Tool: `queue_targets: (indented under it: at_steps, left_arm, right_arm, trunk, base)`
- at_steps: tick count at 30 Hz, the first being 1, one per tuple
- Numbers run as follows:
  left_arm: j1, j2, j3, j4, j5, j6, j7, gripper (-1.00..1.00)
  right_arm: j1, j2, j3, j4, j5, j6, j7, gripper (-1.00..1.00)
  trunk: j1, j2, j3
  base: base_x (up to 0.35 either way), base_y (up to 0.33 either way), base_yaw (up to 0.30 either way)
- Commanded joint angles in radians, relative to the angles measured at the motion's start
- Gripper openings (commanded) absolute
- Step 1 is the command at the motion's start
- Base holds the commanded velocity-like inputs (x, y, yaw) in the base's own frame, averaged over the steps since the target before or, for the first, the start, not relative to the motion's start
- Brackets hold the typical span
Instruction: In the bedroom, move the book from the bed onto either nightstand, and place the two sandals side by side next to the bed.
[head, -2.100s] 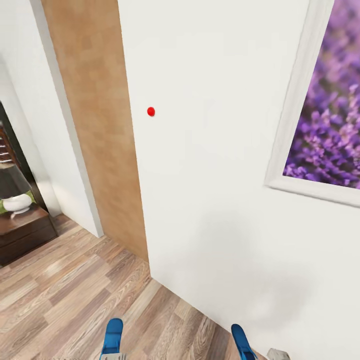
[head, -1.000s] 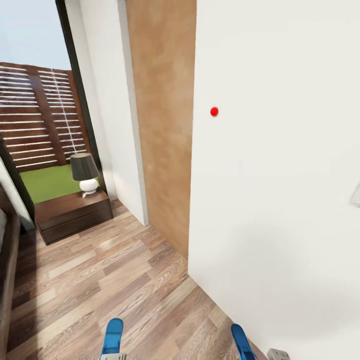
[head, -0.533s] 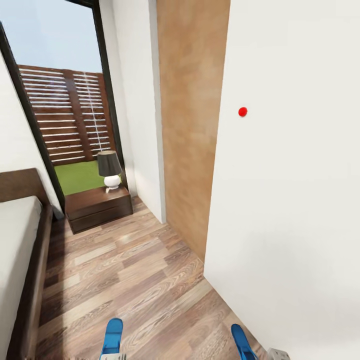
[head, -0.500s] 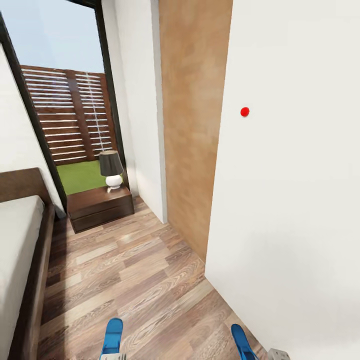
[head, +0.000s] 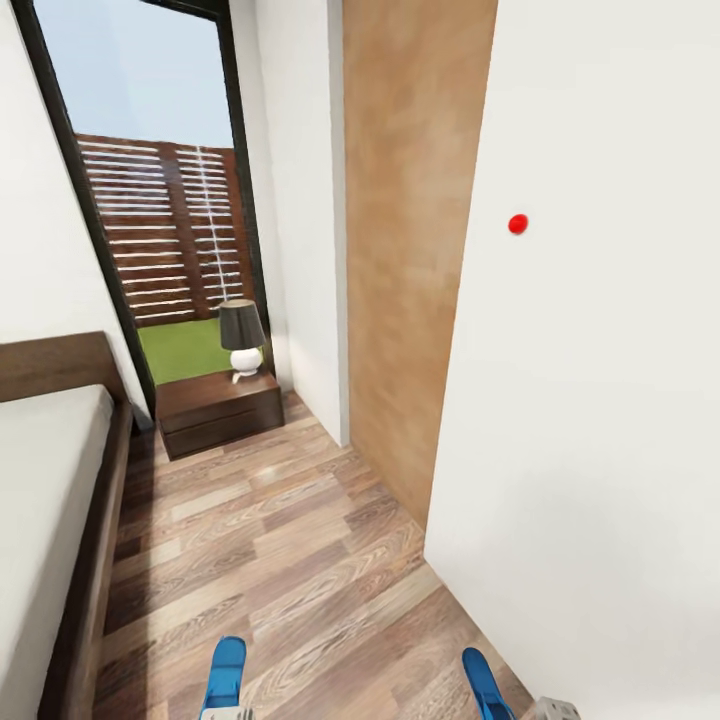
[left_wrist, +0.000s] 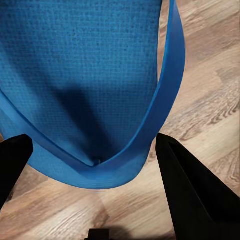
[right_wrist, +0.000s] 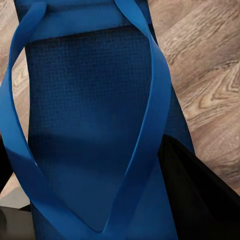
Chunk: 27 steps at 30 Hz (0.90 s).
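While no writing is legible, each arm's jaws pinch a blue sandal: left sandal (left_wrist: 85, 85), right sandal (right_wrist: 95, 125).

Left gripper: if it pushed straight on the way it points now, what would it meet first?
Likely the wood-plank floor. The left gripper has its jaws shut on a blue sandal, and in the left wrist view only floor planks lie beyond the sandal. How far off they are is unclear.
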Motion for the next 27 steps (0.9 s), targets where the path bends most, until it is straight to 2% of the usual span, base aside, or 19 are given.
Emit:
queue_targets:
  at_steps: [1,12,18,27]
  left_arm:
    - [-0.001,0.001,-0.008,0.001,0.011,-0.003,-0.004,-1.00]
    - [-0.001,0.000,-0.008,0.001,0.011,-0.004,-0.004,-1.00]
    - [0.000,0.000,-0.008,0.001,0.011,-0.005,-0.004,-1.00]
    - [0.000,0.001,-0.008,0.001,0.011,-0.005,-0.004,-1.00]
  right_arm:
    - [-0.001,0.000,0.007,-0.001,-0.012,0.007,0.003,-1.00]
    - [-0.001,0.000,0.007,-0.001,-0.013,0.006,0.003,-1.00]
    - [-0.001,-0.001,0.007,-0.001,-0.013,0.008,0.003,-1.00]
    - [-0.001,-0.001,0.007,-0.001,-0.013,0.008,0.003,-1.00]
  trunk:
    - [0.000,-0.001,-0.001]
    - [0.000,-0.001,-0.001]
    - [0.000,-0.001,-0.001]
    - [0.000,-0.001,-0.005]
  base:
    - [0.256,0.000,0.002]
    - [0.298,0.000,0.000]
    - [0.059,0.000,0.042]
    - [0.003,0.000,0.252]
